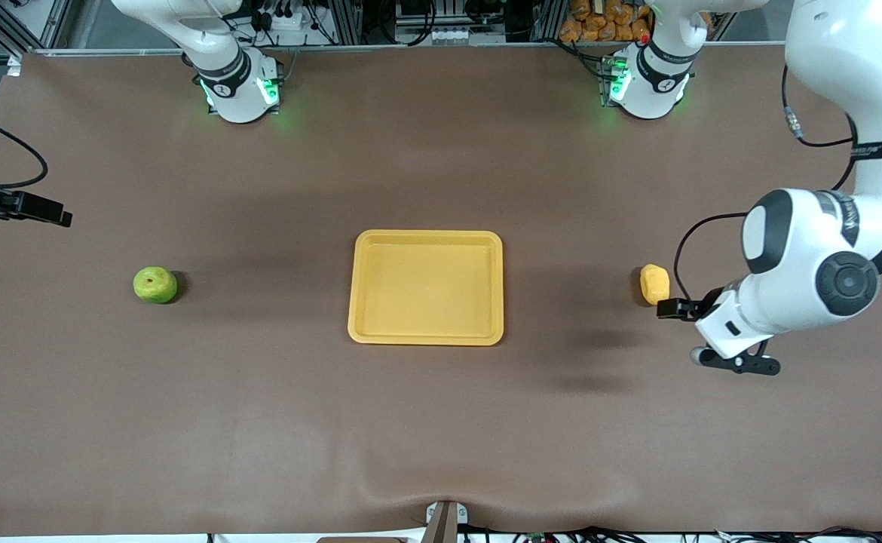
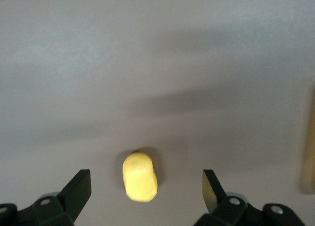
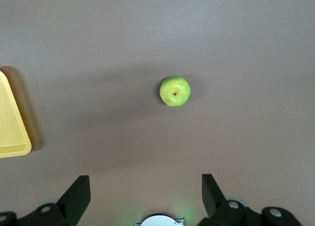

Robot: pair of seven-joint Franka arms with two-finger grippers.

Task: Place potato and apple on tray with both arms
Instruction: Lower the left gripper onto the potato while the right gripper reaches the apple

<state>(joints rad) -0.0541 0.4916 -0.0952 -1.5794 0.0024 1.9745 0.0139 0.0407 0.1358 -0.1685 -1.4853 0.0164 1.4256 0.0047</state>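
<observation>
The yellow potato lies on the brown table toward the left arm's end, beside the tray. My left gripper hangs open well above the table next to it; in the left wrist view the potato lies between the spread fingers of the left gripper, untouched. The green apple sits toward the right arm's end. My right gripper is open in the air at that end, well apart from the apple. The yellow tray lies in the middle with nothing on it; its corner shows in the right wrist view.
Both arm bases glow green along the table's back edge. Orange items and cables sit past that edge. A small mount stands at the front edge. Brown tabletop surrounds the tray.
</observation>
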